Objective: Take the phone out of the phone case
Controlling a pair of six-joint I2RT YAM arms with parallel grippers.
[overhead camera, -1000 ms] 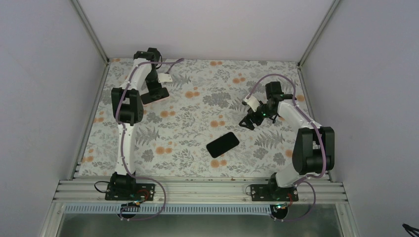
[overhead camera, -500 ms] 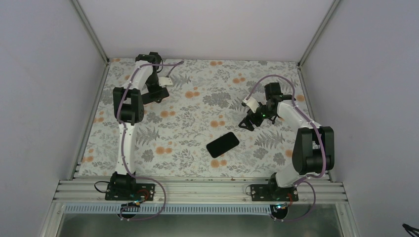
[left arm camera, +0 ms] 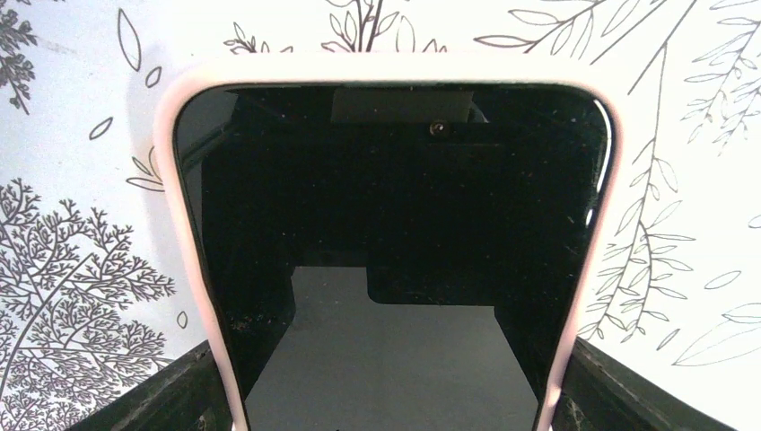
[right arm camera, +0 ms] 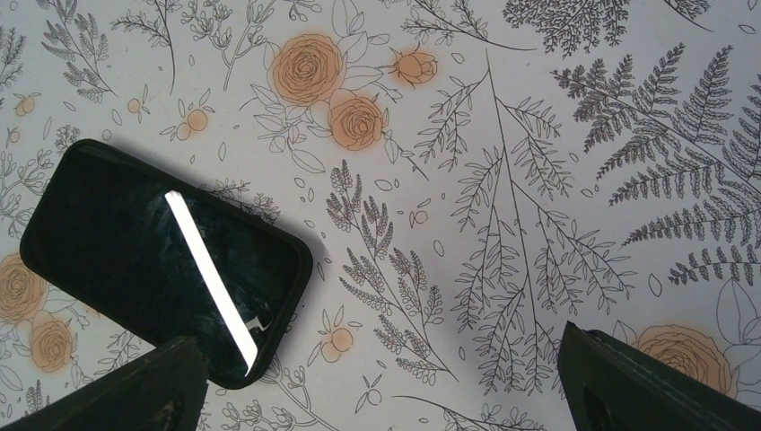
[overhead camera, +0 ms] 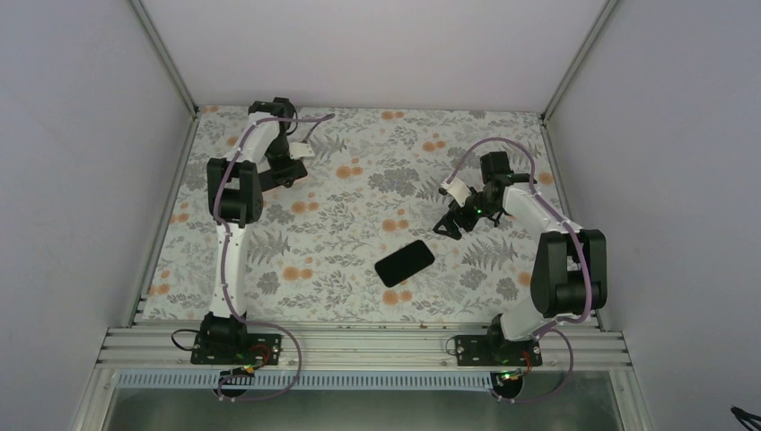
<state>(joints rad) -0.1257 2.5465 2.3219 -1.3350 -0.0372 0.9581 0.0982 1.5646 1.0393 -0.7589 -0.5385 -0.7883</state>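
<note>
Top external: at the bench's (overhead camera: 359, 193) far-left corner, the left end effector (overhead camera: 285, 169) pinches a pink case (left arm camera: 184, 108) by its sides, with the phone (left arm camera: 395, 224) seated inside, screen up. A black phone (overhead camera: 405, 262) lies flat mid-bench. Right of it, well apart, the right end effector (overhead camera: 454, 224) hovers with fingers spread wide.

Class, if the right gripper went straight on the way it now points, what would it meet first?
Most likely the floral tablecloth: the open right gripper points down at its fern print. The black phone lies off to the side of that line, by one finger, so it would probably be missed.
</note>
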